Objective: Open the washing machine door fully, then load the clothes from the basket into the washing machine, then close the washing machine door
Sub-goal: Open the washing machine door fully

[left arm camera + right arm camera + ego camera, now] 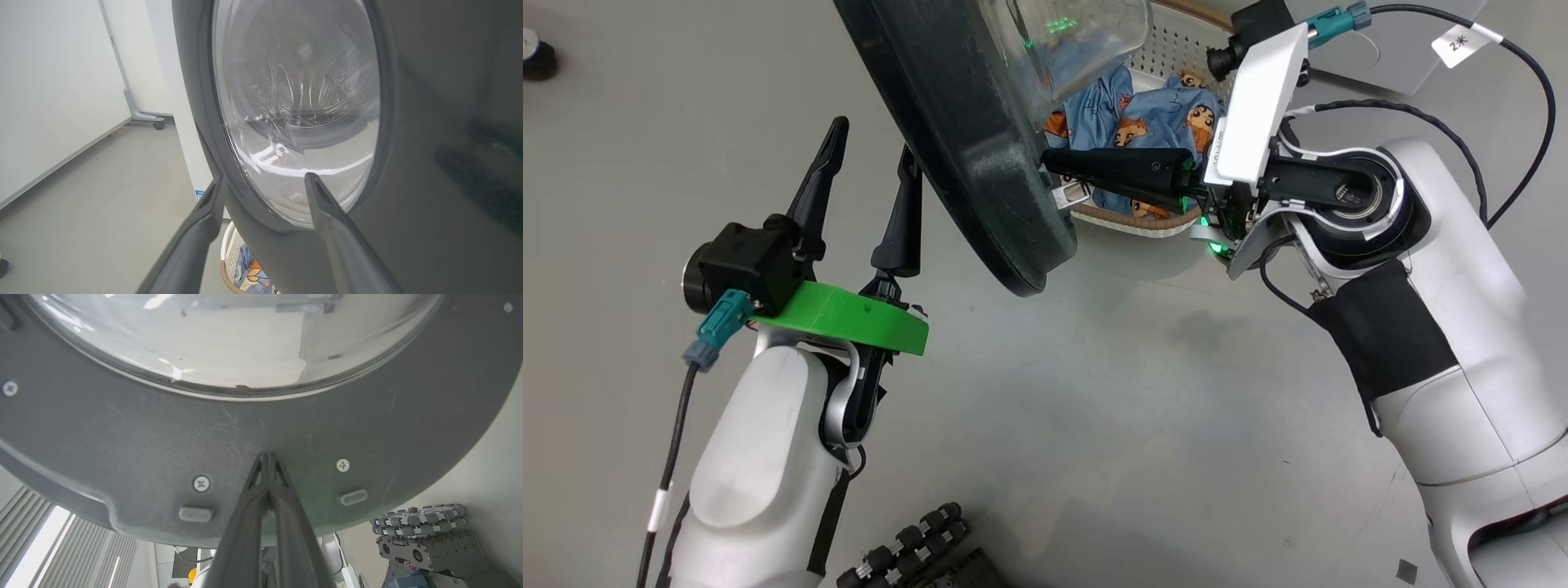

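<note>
While the washing machine door [964, 139] hangs open as a dark slab from the top centre of the head view down toward the middle, the left gripper [872, 139] stands at centre left just beside its outer face, fingers spread apart with nothing between them. On the door's other side the right gripper [1054, 161] lies level and points left, its fingers pressed together and empty, their tips reaching the door's inner rim. Behind those fingers, at upper centre right, the clothes [1160, 114] lie heaped in the basket [1176, 45], which sits on the grey floor [1135, 408]. From the left wrist view, the left gripper [264, 177] rises from the bottom edge with fingers wide, one left of the door's rim [429, 122], the other before its glass; whether either touches the door cannot be told. A white side of the washing machine [186, 134] shows left of the door, and the basket [229, 249] with its clothes [253, 273] peeks out at bottom centre. From the right wrist view, the right gripper [267, 457] is closed, tips together against the door's grey inner rim [122, 437] just below the glass, with roller wheels [421, 522] at lower right
</note>
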Robot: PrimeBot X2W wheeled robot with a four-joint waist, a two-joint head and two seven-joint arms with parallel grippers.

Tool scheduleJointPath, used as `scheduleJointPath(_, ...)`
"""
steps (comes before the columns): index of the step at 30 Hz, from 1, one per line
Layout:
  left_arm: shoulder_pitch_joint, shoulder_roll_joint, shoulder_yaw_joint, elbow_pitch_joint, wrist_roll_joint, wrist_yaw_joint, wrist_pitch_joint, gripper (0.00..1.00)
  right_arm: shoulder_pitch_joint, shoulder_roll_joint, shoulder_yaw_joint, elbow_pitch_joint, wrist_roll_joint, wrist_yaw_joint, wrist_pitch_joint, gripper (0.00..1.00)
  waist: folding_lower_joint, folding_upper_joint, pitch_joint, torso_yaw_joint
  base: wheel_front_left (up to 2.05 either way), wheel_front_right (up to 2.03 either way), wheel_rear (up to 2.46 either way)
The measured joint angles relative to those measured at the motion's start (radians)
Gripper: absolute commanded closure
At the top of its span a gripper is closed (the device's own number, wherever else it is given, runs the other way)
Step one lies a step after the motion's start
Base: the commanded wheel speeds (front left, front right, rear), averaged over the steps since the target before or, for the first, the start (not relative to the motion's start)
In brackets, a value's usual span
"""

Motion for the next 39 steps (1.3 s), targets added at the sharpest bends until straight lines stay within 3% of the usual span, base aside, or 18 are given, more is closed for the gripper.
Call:
scheduleJointPath(18, 0.001, 0.0, 0.046, 0.029, 0.016, 0.0, 0.0, 0.0, 0.044, 0.004, -0.007, 0.052, 0.073, 0.007, -0.147, 1.0, 0.0, 0.0, -0.067, -0.047, 0.0, 0.0, 0.0)
scheduleJointPath(36, 0.125, 0.066, 0.115, 0.09, 0.04, 0.0, 0.0, 0.0, 0.174, 0.012, 0.001, 0.12, 0.184, 0.091, -0.226, 1.0, 0.0, 0.0, -0.227, -0.138, 0.0, 0.0, 0.0)
scheduleJointPath(37, 0.135, 0.067, 0.123, 0.094, 0.04, 0.0, 0.0, 0.0, 0.183, 0.012, 0.001, 0.122, 0.195, 0.091, -0.233, 0.95, 0.0, 0.0, -0.237, -0.145, 0.0, 0.0, 0.0)
scheduleJointPath(39, 0.156, 0.069, 0.138, 0.097, 0.04, 0.0, 0.0, 0.0, 0.198, 0.012, 0.0, 0.127, 0.206, 0.096, -0.25, 0.59, 0.0, 0.0, -0.255, -0.159, 0.0, 0.0, 0.0)
